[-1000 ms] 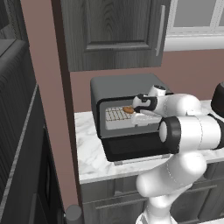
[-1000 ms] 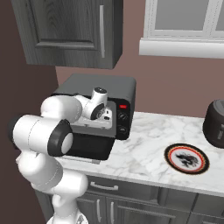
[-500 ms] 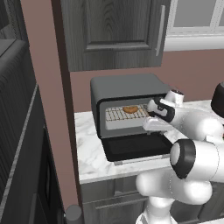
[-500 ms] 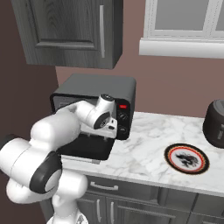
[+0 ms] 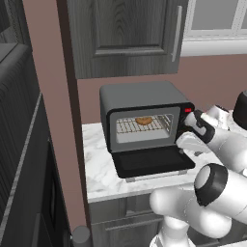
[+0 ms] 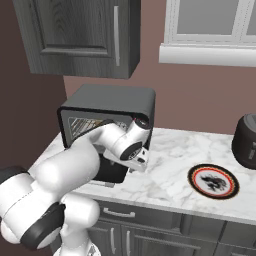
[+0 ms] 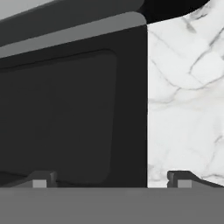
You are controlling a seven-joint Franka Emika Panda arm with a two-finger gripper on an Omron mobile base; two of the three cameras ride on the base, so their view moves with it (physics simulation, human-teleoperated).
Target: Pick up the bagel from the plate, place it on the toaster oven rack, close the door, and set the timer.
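Bagel (image 5: 143, 120) sits on the toaster oven rack (image 5: 140, 126), a small golden-brown ring toward the far middle of the wire grid, inside the lit mouth of the black toaster oven (image 5: 140, 99). The oven stands on a white marble counter (image 6: 185, 165) against the brown wall, below a dark wood wall cabinet (image 5: 125, 36). Its door (image 5: 152, 161) hangs fully open, lying flat out toward the near edge of the counter, with its grey bar handle (image 5: 157, 176) along the near edge. The white arm reaches in from the right, and its hand is low beside the right end of the open door, near the oven's control panel with the red light (image 5: 187, 110). In the hand view the gripper (image 7: 111, 179) is spread wide and holds nothing: one fingertip (image 7: 40, 178) shows over the dark door panel (image 7: 74, 113) and the other over the bare marble (image 7: 188, 96) just beside the door's edge. The plate (image 6: 213, 180), with its orange-red rim, lies well to the right on the counter, and a dark round pot (image 6: 246, 142) stands beyond it at the far right.
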